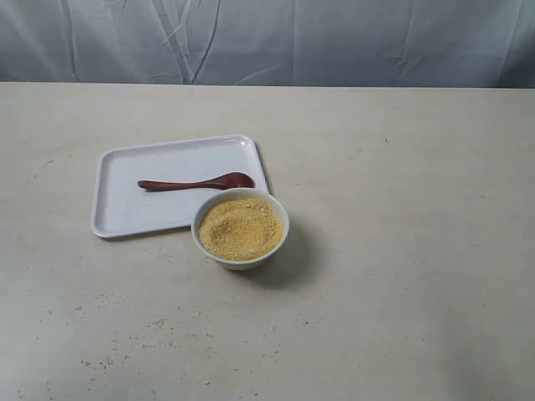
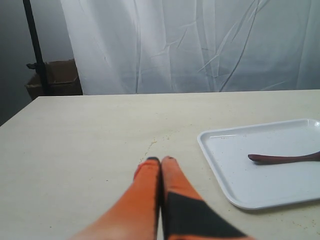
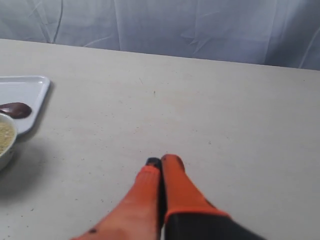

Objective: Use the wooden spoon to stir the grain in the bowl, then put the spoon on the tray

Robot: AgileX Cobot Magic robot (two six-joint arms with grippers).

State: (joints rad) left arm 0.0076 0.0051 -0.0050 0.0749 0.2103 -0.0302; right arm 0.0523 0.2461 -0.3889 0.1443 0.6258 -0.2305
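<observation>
The wooden spoon [image 1: 196, 182] lies flat on the white tray [image 1: 125, 209], handle pointing left, head near the bowl. The small white bowl [image 1: 241, 251] stands on the table against the tray's front right corner, filled with yellow grain [image 1: 240, 227]. Neither arm shows in the exterior view. My left gripper [image 2: 160, 159] is shut with nothing in it, over bare table beside the tray [image 2: 235, 170], where the spoon [image 2: 285, 158] also shows. My right gripper [image 3: 163, 161] is shut and empty too, well away from the bowl [image 3: 4, 155], the spoon's head [image 3: 15, 109] and the tray [image 3: 30, 90].
Scattered grain specks [image 1: 125, 334] lie on the table in front of the tray. A wrinkled white curtain [image 1: 267, 42] hangs behind the table's far edge. A black stand [image 2: 37, 55] and a cardboard box [image 2: 55, 77] sit beyond the table's corner.
</observation>
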